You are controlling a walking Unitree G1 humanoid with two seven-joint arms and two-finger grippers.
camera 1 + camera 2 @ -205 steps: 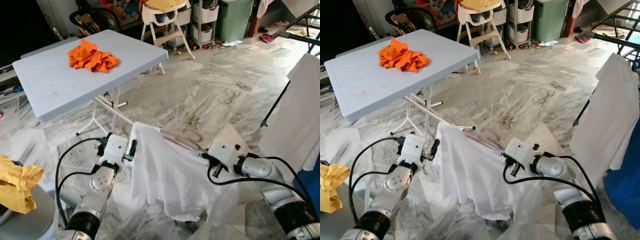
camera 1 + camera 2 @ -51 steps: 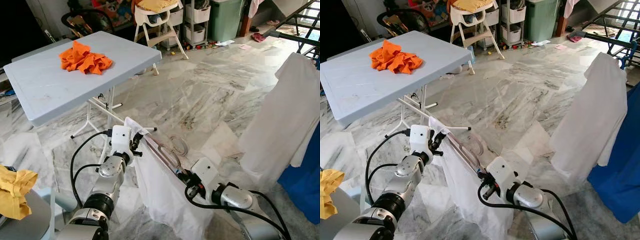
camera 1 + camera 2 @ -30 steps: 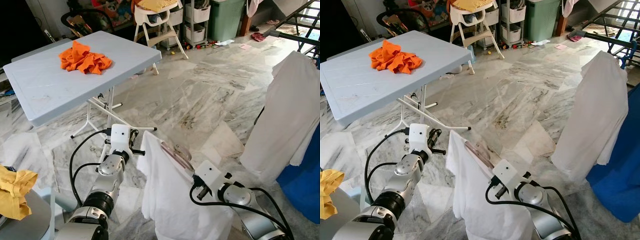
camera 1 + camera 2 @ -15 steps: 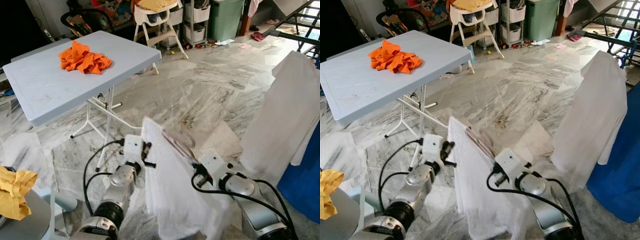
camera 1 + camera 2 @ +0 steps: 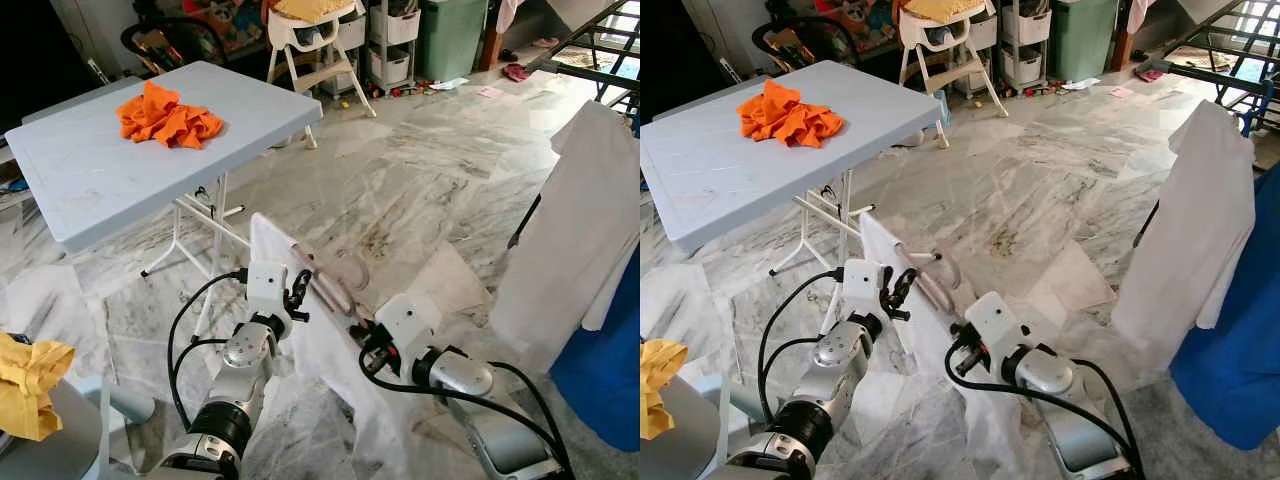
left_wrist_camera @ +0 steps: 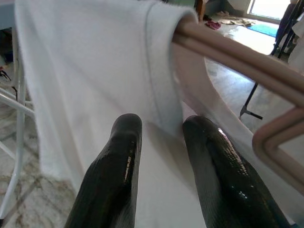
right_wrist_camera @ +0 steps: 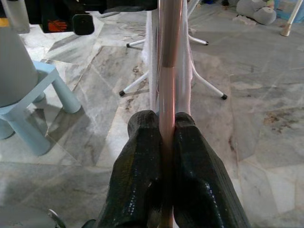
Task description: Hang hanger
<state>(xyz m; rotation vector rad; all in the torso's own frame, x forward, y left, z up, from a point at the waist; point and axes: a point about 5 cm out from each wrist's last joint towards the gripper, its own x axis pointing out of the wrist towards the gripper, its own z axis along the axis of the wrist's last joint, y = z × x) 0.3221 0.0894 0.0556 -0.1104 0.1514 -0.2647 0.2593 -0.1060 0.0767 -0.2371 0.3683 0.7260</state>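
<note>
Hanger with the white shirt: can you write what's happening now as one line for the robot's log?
task: hang hanger | right gripper: shut on hanger | left gripper: open, fingers against white shirt | hanger not hung yet

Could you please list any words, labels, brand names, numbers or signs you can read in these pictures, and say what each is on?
None can be read.
The black box in the right wrist view carries an orange mark, too blurred to make out.
The white shirt, orange cloth and green bin show no print.
</note>
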